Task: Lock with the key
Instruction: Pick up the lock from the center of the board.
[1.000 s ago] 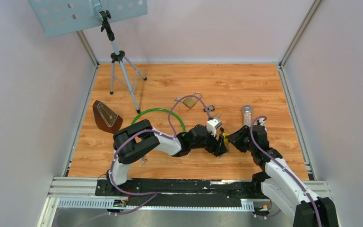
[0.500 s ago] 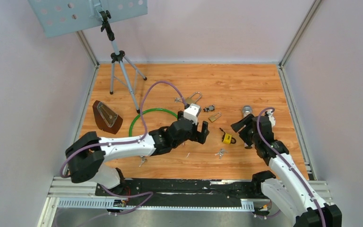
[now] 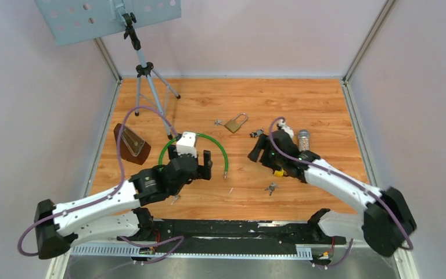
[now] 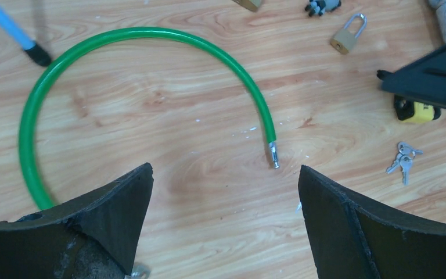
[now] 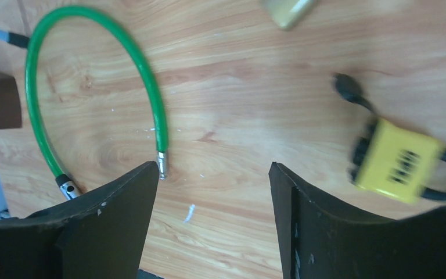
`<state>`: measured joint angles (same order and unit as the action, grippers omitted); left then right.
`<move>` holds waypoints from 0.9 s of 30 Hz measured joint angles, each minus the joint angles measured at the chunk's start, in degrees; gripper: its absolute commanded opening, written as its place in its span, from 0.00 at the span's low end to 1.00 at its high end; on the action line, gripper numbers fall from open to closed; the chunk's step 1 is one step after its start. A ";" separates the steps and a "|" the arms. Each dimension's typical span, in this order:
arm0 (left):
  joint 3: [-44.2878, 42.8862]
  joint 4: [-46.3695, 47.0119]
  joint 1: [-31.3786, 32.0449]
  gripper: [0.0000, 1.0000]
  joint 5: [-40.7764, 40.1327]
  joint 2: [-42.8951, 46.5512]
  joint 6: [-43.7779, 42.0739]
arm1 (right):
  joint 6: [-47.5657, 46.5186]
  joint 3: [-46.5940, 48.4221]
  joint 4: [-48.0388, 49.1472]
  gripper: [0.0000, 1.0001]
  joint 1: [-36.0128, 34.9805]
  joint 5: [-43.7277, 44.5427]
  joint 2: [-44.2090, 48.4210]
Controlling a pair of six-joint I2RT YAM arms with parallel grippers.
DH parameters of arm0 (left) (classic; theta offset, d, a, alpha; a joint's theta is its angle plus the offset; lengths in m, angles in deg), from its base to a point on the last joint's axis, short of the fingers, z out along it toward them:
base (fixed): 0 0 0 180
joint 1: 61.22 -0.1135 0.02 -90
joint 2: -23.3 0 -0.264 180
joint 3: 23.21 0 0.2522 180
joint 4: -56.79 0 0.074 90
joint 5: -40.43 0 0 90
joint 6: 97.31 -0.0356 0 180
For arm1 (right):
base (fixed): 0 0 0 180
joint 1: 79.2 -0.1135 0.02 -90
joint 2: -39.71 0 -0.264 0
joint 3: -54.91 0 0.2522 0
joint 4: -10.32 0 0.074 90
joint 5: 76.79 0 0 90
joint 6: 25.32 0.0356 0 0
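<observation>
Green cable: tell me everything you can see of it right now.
The green cable is a smooth, glossy, plastic-looking tube bent into an open arc, its ends apart. One end carries a small silver metal tip; the other, seen from the right wrist, has a dark band and metal fitting. It lies flat on the wooden table, below the open left gripper, which does not touch it. A black tripod foot sits just outside its curve.
</observation>
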<state>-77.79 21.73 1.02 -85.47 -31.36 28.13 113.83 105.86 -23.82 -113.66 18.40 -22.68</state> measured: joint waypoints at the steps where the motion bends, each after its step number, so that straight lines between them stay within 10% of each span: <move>1: 0.48 -1.84 -0.04 1.00 -0.50 2.67 0.74 | -0.22 2.58 0.31 0.70 -2.10 0.79 -4.26; 16: 5.09 -20.35 -0.76 1.00 -1.01 21.31 9.70 | -11.39 35.32 -2.62 0.61 -12.04 6.78 -46.45; 27: 5.16 -21.64 -0.76 1.00 -1.09 25.03 9.11 | -16.33 46.49 -11.96 0.09 -16.63 13.31 -55.49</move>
<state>-72.64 0.09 0.26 -86.56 -6.33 37.24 97.50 152.35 -35.78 -130.29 31.71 -78.17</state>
